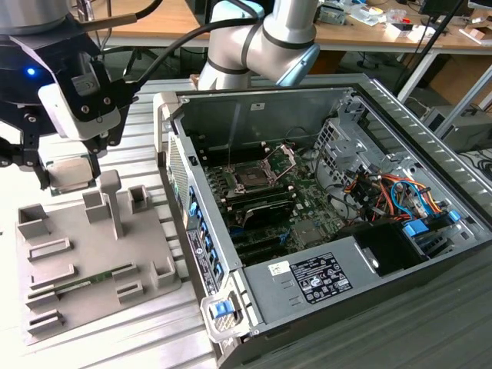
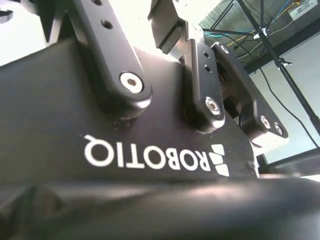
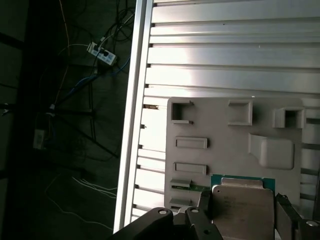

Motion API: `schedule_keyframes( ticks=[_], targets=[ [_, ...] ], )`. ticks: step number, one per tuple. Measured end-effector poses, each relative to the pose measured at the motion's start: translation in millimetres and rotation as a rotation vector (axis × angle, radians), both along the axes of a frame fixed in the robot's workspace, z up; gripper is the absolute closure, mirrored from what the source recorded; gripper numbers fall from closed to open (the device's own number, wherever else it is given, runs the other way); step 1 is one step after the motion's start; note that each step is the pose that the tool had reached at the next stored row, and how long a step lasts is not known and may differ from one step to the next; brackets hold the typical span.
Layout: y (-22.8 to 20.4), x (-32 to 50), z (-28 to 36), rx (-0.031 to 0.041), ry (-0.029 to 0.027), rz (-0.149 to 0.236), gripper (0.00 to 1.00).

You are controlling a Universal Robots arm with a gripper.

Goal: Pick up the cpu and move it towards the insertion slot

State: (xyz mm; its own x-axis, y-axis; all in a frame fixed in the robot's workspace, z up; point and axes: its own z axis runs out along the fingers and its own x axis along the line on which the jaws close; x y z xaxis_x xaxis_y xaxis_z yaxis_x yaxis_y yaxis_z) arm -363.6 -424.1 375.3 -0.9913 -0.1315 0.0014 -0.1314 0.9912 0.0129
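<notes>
1. Holding the cpu (image 3: pixel 242 202) tight between the two dark fingers (image 3: pixel 204 202) of the gripper (image 3: pixel 243 215), as seen in the first wrist view
2. Hanging in the air over the grey tray (image 3: pixel 225 150), with the pale silver top of the cpu facing up and a thin green edge showing
3. Hovering at the exterior view's left, above the far end of that tray
4. Being well apart from the insertion slot (image 1: pixel 252 178), down inside the open computer case (image 1: pixel 254 115) at the exterior view's right
5. Showing a dark middle in that slot, with its silver bracket (image 1: pixel 282 157) tipped up
</notes>
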Motion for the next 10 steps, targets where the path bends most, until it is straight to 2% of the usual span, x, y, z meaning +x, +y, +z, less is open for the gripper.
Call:
schedule_keyframes(
  ticks=[10],
  targets=[
    [0.0,9.5,0.0,-0.0001,0.0001,0.000,0.45]
  ],
)
